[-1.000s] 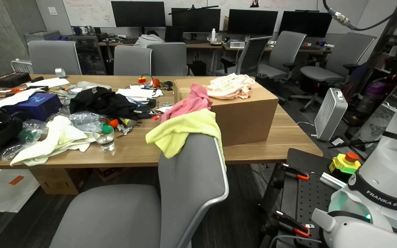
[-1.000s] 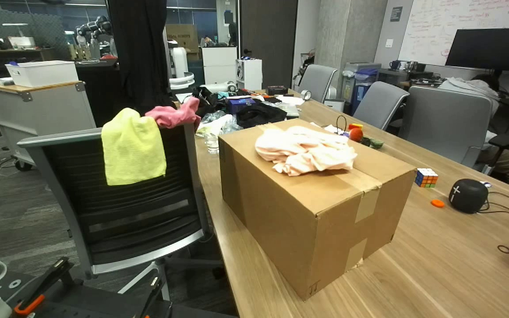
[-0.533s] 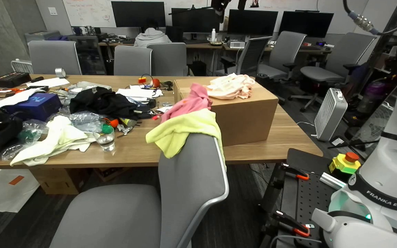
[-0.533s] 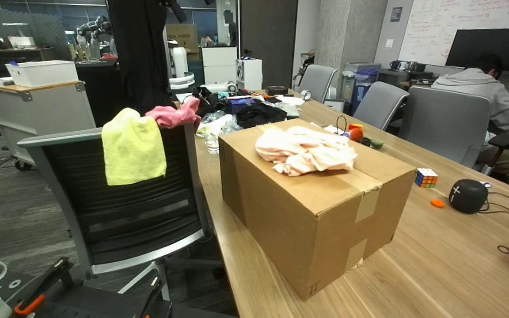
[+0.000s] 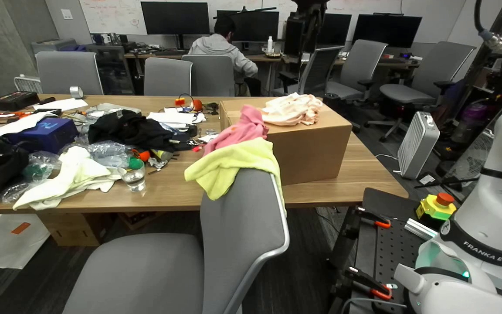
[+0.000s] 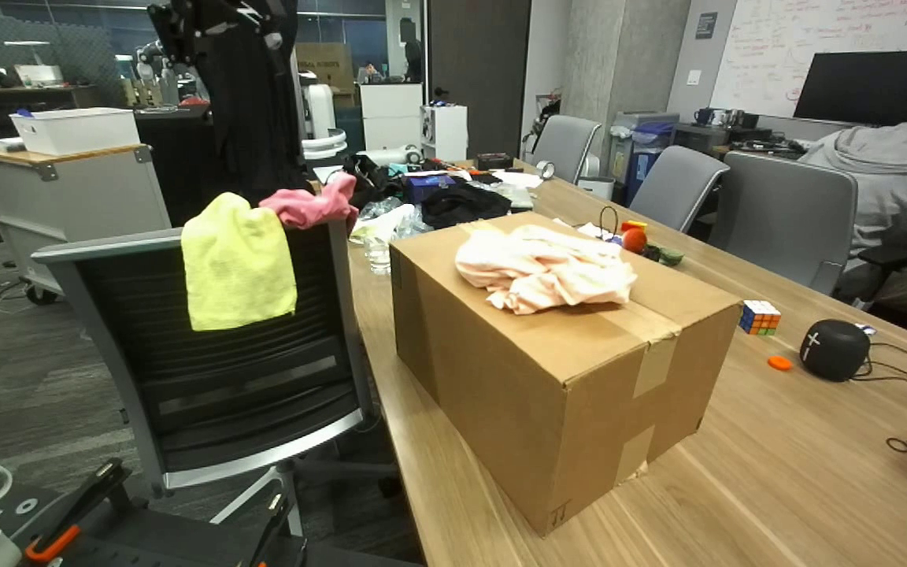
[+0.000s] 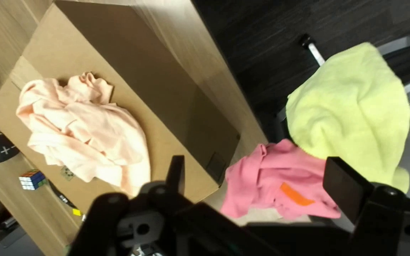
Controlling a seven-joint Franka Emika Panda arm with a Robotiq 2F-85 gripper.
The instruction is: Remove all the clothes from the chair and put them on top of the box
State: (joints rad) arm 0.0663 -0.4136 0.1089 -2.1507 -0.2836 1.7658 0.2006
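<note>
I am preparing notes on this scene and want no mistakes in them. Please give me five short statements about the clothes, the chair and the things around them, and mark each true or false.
1. A yellow-green cloth and a pink cloth are on the backrest of the chair. True.
2. The box stands on the seat of that chair. False: the box stands on the table.
3. A peach cloth lies on top of the box. True.
4. The fingers are shut on the pink cloth. False: the fingers stand apart and hold no cloth.
5. A Rubik's cube is on the table, beside the box. True.
</note>
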